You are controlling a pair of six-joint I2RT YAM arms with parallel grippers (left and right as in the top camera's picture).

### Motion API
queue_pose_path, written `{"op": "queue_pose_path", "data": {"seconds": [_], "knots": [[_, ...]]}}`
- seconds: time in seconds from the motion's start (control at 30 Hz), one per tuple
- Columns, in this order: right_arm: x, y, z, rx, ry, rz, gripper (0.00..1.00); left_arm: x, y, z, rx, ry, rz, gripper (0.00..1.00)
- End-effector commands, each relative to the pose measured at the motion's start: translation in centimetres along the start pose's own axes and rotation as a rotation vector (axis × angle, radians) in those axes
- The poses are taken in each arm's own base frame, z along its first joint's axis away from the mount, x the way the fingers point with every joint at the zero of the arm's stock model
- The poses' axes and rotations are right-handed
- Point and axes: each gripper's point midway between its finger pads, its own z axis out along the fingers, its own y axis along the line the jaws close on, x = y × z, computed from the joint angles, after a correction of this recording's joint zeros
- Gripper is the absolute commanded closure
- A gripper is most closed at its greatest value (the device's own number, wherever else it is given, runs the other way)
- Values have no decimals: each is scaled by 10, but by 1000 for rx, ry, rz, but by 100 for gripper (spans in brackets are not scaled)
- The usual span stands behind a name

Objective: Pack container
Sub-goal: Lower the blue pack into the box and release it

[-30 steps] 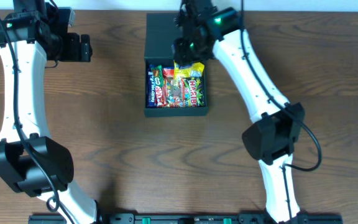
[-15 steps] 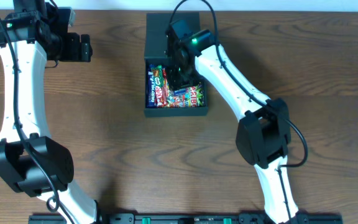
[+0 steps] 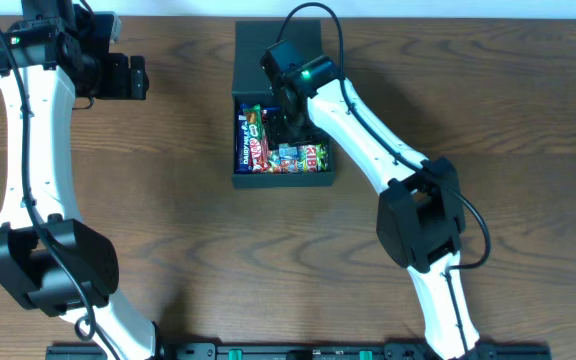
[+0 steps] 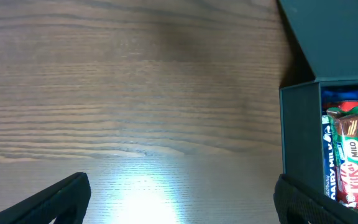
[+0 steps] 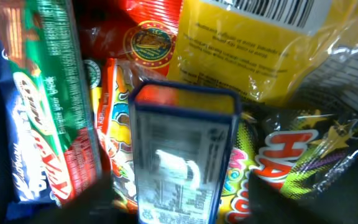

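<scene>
The dark container (image 3: 240, 178) stands open at the back centre of the table, its flap lid (image 3: 268, 55) lying flat behind it. Snack packets (image 3: 253, 140) fill it. My right gripper (image 3: 286, 120) reaches down into the box. In the right wrist view its jaws (image 5: 182, 205) stand apart on either side of a blue-edged packet (image 5: 179, 155), with a gap showing on the right side. That packet rests on other snacks, beside a yellow bag (image 5: 278, 43) and a green and red bar (image 5: 48, 124). My left gripper (image 3: 133, 77) hovers open over bare wood, left of the box.
In the left wrist view the container wall (image 4: 300, 124) rises at the right, with its lid (image 4: 334, 31) above. Brown wooden tabletop (image 3: 168, 220) surrounds the box. The right arm (image 3: 368, 110) slants across the box's right side.
My right gripper moved back and down into the box, and its jaws have spread away from the blue-edged packet. The left arm has not moved.
</scene>
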Motion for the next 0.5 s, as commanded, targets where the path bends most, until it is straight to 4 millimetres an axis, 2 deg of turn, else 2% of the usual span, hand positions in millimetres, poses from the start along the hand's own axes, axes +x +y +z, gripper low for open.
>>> {"op": "queue_pose_path", "data": {"seconds": [0.0, 0.13, 0.3, 0.33, 0.43, 0.47], "knots": [[-1, 5, -12, 0, -31, 0, 19, 3, 0, 6, 6, 17, -4, 5], [-9, 9, -31, -32, -72, -4, 18, 2, -6, 8, 36, 16, -2, 5], [-43, 6, -89, -82, -255, -30, 20, 3, -18, 21, 56, 41, 19, 5], [-50, 3, -99, -90, -291, -35, 22, 3, -23, 25, 70, 46, 25, 5], [-69, -16, -120, -99, -372, -8, 36, 3, -45, 42, 155, 64, 41, 0], [-75, -27, -122, -95, -384, 12, 41, 2, -54, 49, 190, 67, 48, 7]]}}
